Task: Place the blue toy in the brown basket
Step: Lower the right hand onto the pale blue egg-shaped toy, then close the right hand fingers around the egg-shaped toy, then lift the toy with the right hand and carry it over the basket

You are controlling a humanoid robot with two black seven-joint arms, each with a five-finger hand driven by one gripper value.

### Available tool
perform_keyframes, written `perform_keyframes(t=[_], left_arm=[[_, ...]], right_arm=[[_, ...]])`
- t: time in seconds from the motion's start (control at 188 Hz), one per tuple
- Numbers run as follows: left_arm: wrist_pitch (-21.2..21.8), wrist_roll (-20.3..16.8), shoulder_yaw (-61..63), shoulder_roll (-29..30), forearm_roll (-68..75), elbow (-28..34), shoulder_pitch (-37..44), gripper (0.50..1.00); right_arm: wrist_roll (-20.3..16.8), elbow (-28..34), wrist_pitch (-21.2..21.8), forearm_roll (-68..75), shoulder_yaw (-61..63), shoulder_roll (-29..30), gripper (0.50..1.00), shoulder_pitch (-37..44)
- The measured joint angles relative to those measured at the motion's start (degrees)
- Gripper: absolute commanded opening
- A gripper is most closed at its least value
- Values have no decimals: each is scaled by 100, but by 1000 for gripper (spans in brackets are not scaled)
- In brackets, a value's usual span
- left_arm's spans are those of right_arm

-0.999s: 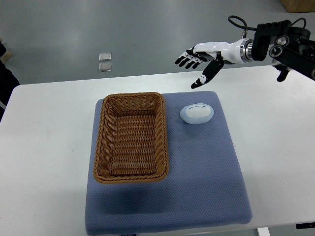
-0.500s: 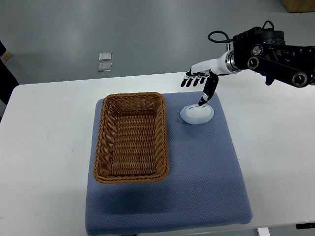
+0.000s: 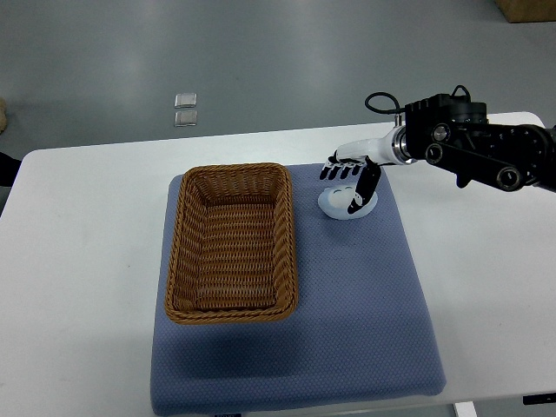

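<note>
The pale blue toy [image 3: 336, 205] lies on the blue mat [image 3: 365, 304], just right of the brown wicker basket [image 3: 233, 174]. The basket holds nothing. My right hand [image 3: 345, 189] comes in from the right edge and sits low over the toy. Its fingers [image 3: 337, 174] are spread along the toy's far edge, and the thumb points down across the toy's right side. The hand is open and I cannot tell whether it touches the toy. The left arm is out of view.
The mat lies on a white table [image 3: 78, 261] and covers its middle down to the near edge. Two small clear squares [image 3: 185, 109] lie on the grey floor beyond the table. A dark object [image 3: 7, 165] shows at the left edge.
My right hand has come down and toward me from above the table's far edge to the toy. The toy and basket have not moved.
</note>
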Motion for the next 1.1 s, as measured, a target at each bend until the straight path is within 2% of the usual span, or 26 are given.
perform_keyframes(t=[0.298, 0.436, 0.638, 0.749, 0.829, 1.1], left_arm=[[1, 0, 9, 0, 0, 4, 0, 1000], [1, 0, 9, 0, 1, 4, 0, 1000], [1, 0, 9, 0, 2, 4, 0, 1000], [1, 0, 9, 0, 2, 4, 0, 1000], [1, 0, 10, 0, 2, 4, 0, 1000], [1, 0, 13, 0, 2, 4, 0, 1000]], right_arm=[[28, -80, -150, -214, 0, 129, 852, -154], [38, -83, -191, -253, 0, 134, 770, -205], [51, -84, -369, -265, -62, 134, 719, -336], [55, -112, -382, -285, -69, 134, 588, -380], [67, -123, -387, -350, -70, 134, 554, -392], [81, -18, -264, -325, 19, -149, 560, 3]])
